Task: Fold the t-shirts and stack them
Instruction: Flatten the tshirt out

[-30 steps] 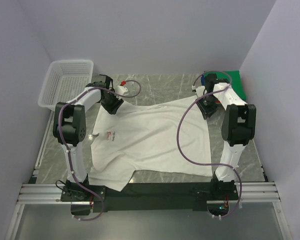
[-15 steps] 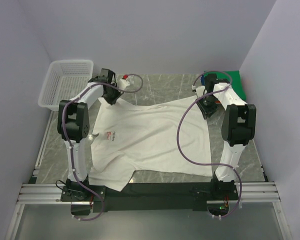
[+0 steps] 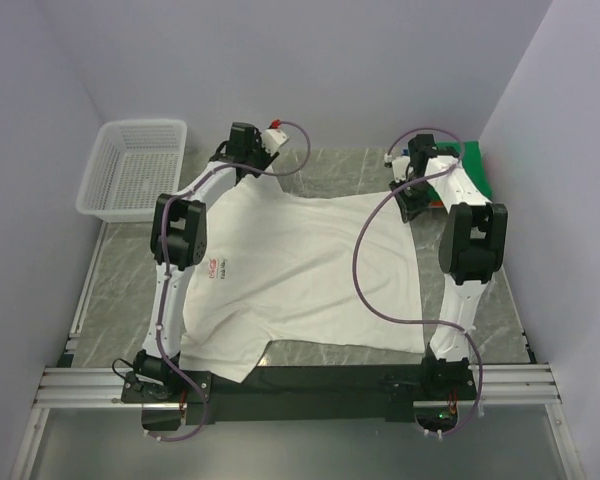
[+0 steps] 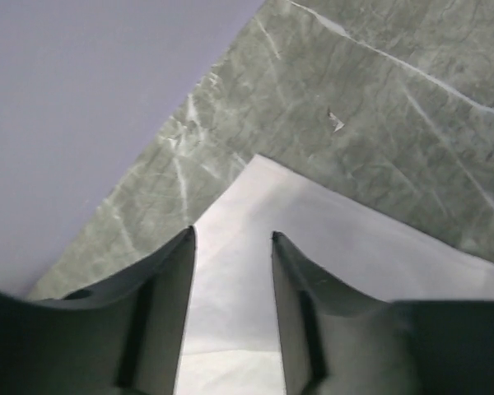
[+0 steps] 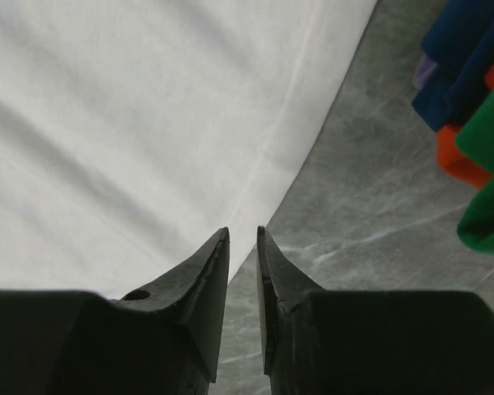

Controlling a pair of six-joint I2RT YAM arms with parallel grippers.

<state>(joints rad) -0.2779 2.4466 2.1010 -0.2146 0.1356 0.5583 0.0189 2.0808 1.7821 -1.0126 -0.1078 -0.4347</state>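
A white t-shirt (image 3: 300,260) lies spread flat on the marble table, a small red chest logo (image 3: 218,266) near its left side. My left gripper (image 3: 232,165) hangs over the shirt's far left corner. In the left wrist view it (image 4: 230,234) is open, with white cloth (image 4: 329,239) lying below the gap. My right gripper (image 3: 412,197) is at the far right corner. In its wrist view the jaws (image 5: 243,232) stand a narrow gap apart over the shirt's hem (image 5: 132,123), nothing pinched. Folded green (image 5: 490,164), blue (image 5: 465,49) and orange (image 5: 453,156) tees sit beside it.
A white mesh basket (image 3: 130,170) stands at the back left by the wall. The stack of folded tees (image 3: 473,160) sits at the back right corner. Purple cables loop from both arms over the shirt. Walls close in the table on three sides.
My left arm swung back and to the right, pulling the shirt's far left corner out flat, and its jaws now stand open. The right gripper shifted slightly farther back and narrowed.
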